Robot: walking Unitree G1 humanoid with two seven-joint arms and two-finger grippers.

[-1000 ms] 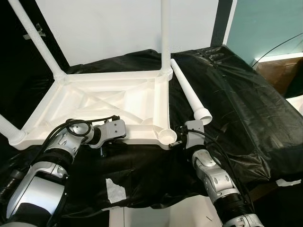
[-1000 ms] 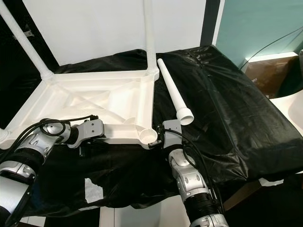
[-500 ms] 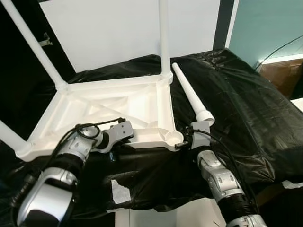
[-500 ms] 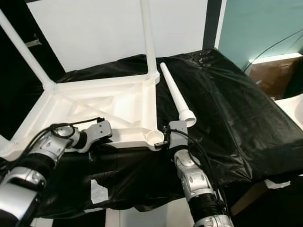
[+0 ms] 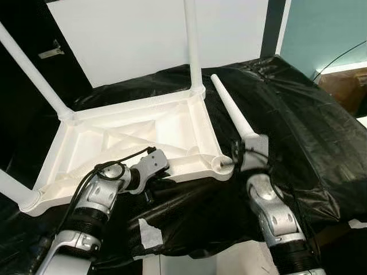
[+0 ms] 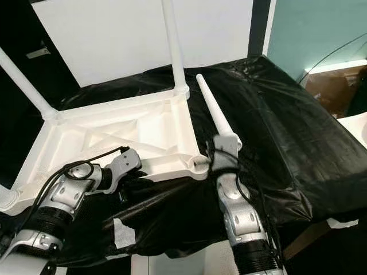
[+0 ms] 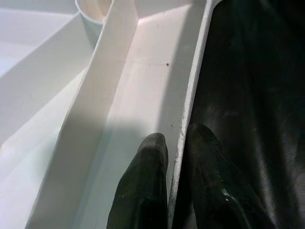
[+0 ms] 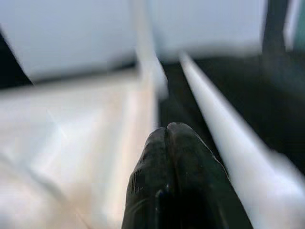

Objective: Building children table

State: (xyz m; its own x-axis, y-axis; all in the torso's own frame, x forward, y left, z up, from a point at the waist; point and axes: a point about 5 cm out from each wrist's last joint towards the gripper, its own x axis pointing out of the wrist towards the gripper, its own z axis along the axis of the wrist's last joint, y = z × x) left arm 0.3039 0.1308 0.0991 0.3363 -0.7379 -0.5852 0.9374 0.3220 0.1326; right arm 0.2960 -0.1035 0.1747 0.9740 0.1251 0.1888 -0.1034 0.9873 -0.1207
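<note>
The left hand (image 7: 175, 157) pinches the near rim of the upturned white table (image 5: 123, 137) on the black-draped worktop (image 5: 298, 132); the right hand (image 8: 172, 157), fingers pressed together, sits by its near-right socket (image 5: 219, 164); a loose leg (image 5: 229, 112) lies just right, running far.

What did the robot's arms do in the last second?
The right pincer, fingers together, moved up from beside the empty corner socket to the loose leg's wide end. The upside-down table top swung a little with the left pincer, clamped on its rim throughout. Three fitted legs stayed in.
</note>
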